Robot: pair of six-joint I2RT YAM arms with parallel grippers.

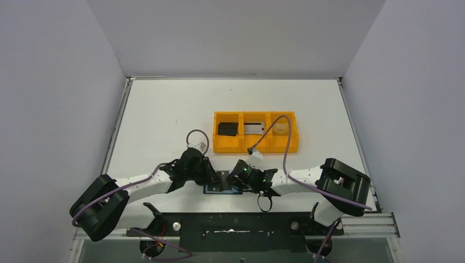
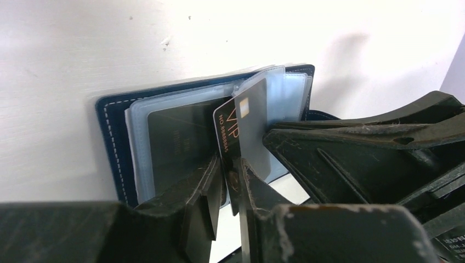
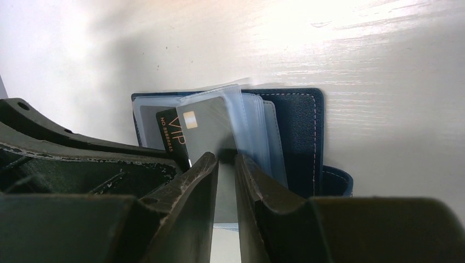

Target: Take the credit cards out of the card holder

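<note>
While the card holder [image 3: 296,131] lies open at the near edge of the table [image 1: 164,115], the right claw [image 3: 226,164] pinches a clear sleeve [image 3: 241,118] and the left claw [image 2: 233,183] nips the black VIP card [image 2: 225,129]. Next, probably, comes a straight pull out of the sleeve.

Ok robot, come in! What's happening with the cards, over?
Left gripper shut on black VIP card, partly out of card holder. Right gripper pinching clear sleeve. Nothing seen in the way.
</note>
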